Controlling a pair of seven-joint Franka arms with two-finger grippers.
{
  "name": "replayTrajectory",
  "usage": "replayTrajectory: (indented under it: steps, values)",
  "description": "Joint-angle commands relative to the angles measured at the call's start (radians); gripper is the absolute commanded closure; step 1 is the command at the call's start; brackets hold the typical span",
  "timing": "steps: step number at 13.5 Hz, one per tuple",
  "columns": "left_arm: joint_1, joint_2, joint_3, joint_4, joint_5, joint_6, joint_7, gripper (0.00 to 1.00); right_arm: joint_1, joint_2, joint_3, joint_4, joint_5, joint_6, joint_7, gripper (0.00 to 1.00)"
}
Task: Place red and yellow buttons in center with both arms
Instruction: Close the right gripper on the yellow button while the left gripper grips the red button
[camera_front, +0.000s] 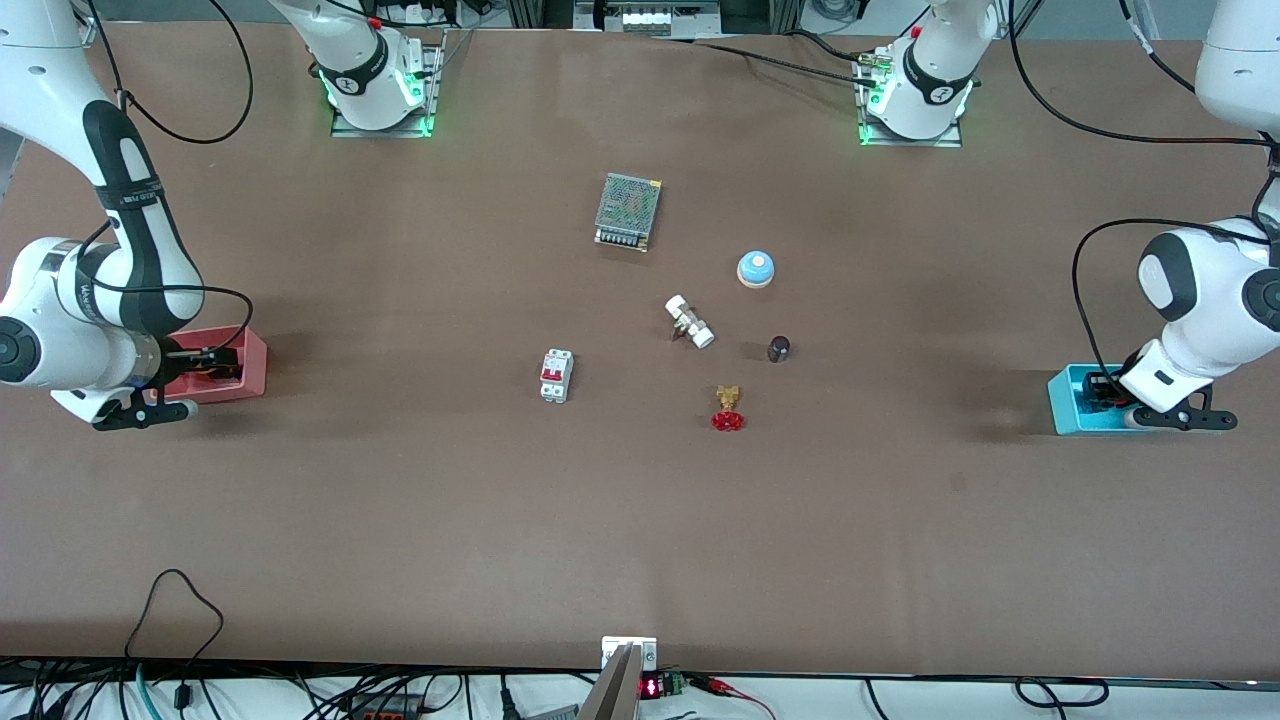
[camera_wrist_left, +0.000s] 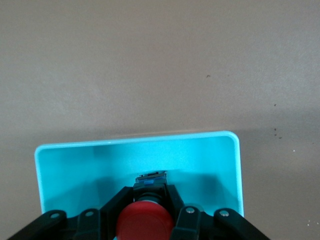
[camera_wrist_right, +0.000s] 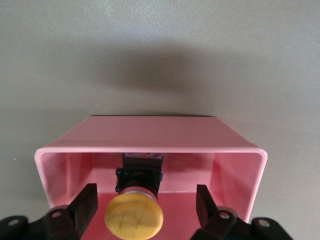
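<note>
Left wrist view, fingers (camera_wrist_left: 172, 202) clamping red button (camera_wrist_left: 145, 224)

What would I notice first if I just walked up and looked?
Probably the two bright bins at the table's ends. In the blue bin, the left gripper has its fingers shut on the red button. In the pink bin, the right gripper has open fingers around the yellow button.

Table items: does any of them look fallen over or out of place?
The white fitting lies on its side, askew, and the small dark cylinder looks tipped too. The red button sits in the blue bin, the yellow button in the pink bin.
</note>
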Motion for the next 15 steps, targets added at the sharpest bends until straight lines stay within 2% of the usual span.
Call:
replayTrajectory:
  steps: [1,3,4,5,7,9,11,13,15]
  values:
    - [0.016,-0.028,-0.013,0.017,0.009,-0.01,0.022,0.75,-0.008,0.011,0.011,0.016,-0.01,-0.007,-0.011,0.25]
    - [0.016,-0.066,-0.015,0.019,0.009,-0.023,0.074,0.75,-0.006,0.009,0.011,0.017,-0.012,-0.009,-0.012,0.44]
    - [0.015,-0.088,-0.015,0.02,0.009,-0.036,0.085,0.75,-0.005,0.009,0.012,0.016,-0.012,-0.009,-0.012,0.49]
    - [0.014,-0.112,-0.015,0.033,0.009,-0.071,0.093,0.75,-0.005,0.009,0.012,0.016,-0.013,-0.01,-0.02,0.6]
    - [0.008,-0.137,-0.019,0.112,0.009,-0.249,0.103,0.74,-0.005,0.009,0.012,0.016,-0.012,-0.01,-0.038,0.74]
    - [0.01,-0.142,-0.082,0.224,0.005,-0.461,0.094,0.74,-0.005,0.009,0.012,0.017,-0.012,-0.01,-0.038,0.78]
    - [0.008,-0.143,-0.139,0.28,0.003,-0.595,0.05,0.74,-0.003,0.008,0.014,0.016,-0.012,-0.012,-0.038,0.8]
    - [0.011,-0.154,-0.22,0.271,0.002,-0.617,-0.051,0.74,-0.002,-0.011,0.018,0.017,-0.012,-0.033,-0.04,0.8]
    - [0.005,-0.136,-0.319,0.264,0.002,-0.614,-0.151,0.74,-0.002,-0.085,0.021,0.019,-0.007,-0.134,-0.038,0.8]
